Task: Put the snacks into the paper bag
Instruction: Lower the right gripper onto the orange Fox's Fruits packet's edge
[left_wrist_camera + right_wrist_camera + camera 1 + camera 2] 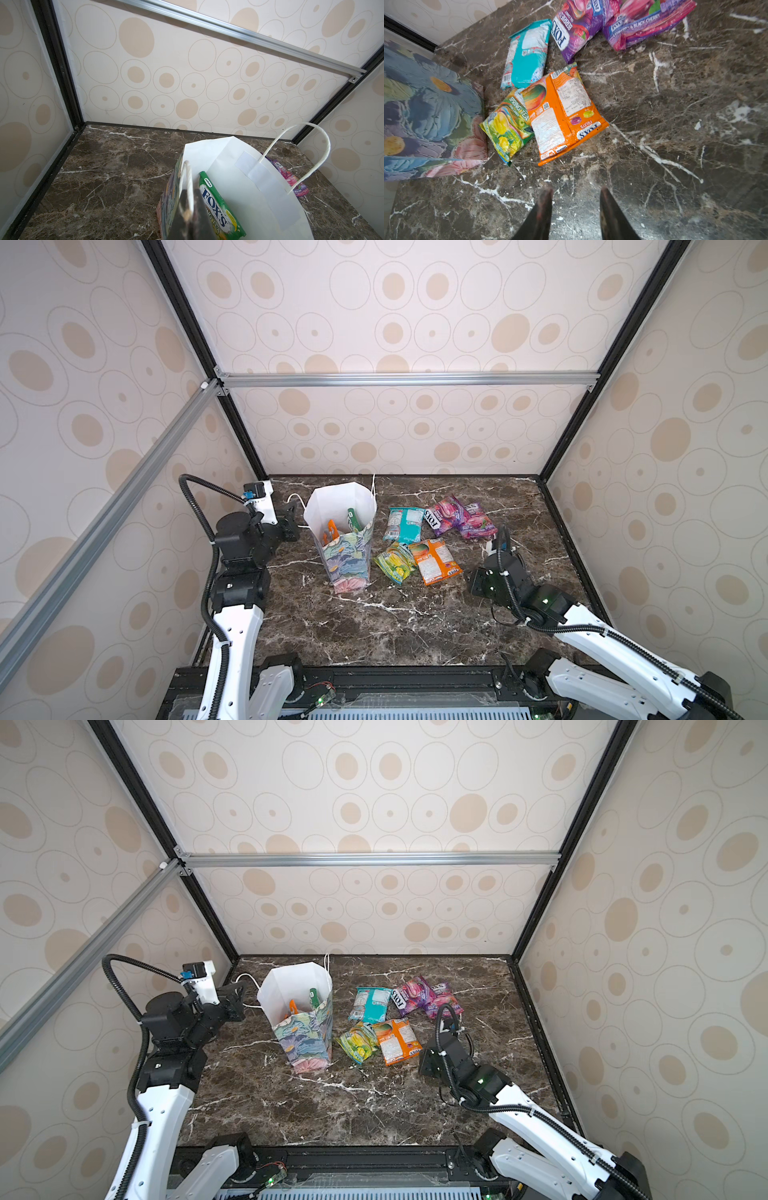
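The paper bag (pixel 348 562) stands upright at the left of the marble table, its mouth open. A green packet (pixel 218 204) and an orange packet (pixel 332 531) stand inside it. My left gripper (pixel 188 209) is shut on the bag's near white cord handle (pixel 187 176), beside the bag's left rim (pixel 305 514). Several snacks lie right of the bag: teal (pixel 405 524), two purple (pixel 444 516) (pixel 478 526), green-yellow (pixel 506 126) and orange (pixel 562 116). My right gripper (pixel 576 191) is open and empty over bare marble, near the orange packet's right side.
Patterned enclosure walls with black frame posts close in the table on three sides. The bag's far handle (pixel 318 145) arches free above its rim. The right arm (pixel 582 626) reaches in from the front right corner.
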{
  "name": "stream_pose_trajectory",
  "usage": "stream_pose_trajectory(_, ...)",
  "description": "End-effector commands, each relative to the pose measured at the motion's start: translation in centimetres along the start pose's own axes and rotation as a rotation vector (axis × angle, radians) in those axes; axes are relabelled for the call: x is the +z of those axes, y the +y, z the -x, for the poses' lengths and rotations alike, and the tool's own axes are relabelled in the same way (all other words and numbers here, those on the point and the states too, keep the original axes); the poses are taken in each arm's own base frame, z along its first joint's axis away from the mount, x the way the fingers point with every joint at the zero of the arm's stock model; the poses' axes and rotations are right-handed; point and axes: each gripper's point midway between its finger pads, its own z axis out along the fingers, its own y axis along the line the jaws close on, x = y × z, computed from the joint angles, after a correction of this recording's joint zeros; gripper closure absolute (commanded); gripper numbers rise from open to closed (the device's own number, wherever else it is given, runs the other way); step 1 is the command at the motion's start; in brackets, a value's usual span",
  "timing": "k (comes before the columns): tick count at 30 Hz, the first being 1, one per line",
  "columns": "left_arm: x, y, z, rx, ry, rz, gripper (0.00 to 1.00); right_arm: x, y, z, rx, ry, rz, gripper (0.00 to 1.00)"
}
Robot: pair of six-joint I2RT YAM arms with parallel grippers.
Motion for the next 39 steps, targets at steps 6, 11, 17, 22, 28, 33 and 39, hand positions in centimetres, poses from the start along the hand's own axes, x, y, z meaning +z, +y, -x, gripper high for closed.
stream_pose_trajectory(6, -0.3, -0.2, 0.8, 0.025, -0.026, -0.005, 1.0, 1.0, -1.4, -0.4, 0.152, -0.055, 0.002, 0.52)
stream_pose_trajectory(11, -0.3, -0.2, 0.7, 0.023, -0.024, -0.008, 1.0, 2.8, -1.0, -1.2, 0.255, -0.045, 0.072, 0.51)
stream_pose_trajectory(17, -0.1, -0.3, 0.6, 0.018, -0.014, -0.017, 1.0, 4.4, -0.5, -1.6, 0.321, -0.043, 0.114, 0.52)
stream_pose_trajectory(22, 0.6, -0.6, 0.0, 0.017, 0.034, -0.05, 1.0, 5.4, -0.1, -1.7, 0.345, -0.03, 0.14, 0.52)
stream_pose_trajectory(28, 0.3, -0.8, 0.3, 0.031, 0.016, -0.053, 1.0, 6.9, 0.3, -2.1, 0.368, -0.016, 0.165, 0.52)
stream_pose_trajectory(33, 0.3, -0.6, 0.2, 0.032, 0.019, -0.042, 1.0, 7.5, 0.2, -2.2, 0.361, -0.008, 0.145, 0.52)
stream_pose_trajectory(39, 0.1, -0.6, 0.3, 0.043, 0.014, -0.035, 1.0, 8.4, 0.1, -2.9, 0.368, 0.013, 0.145, 0.52)
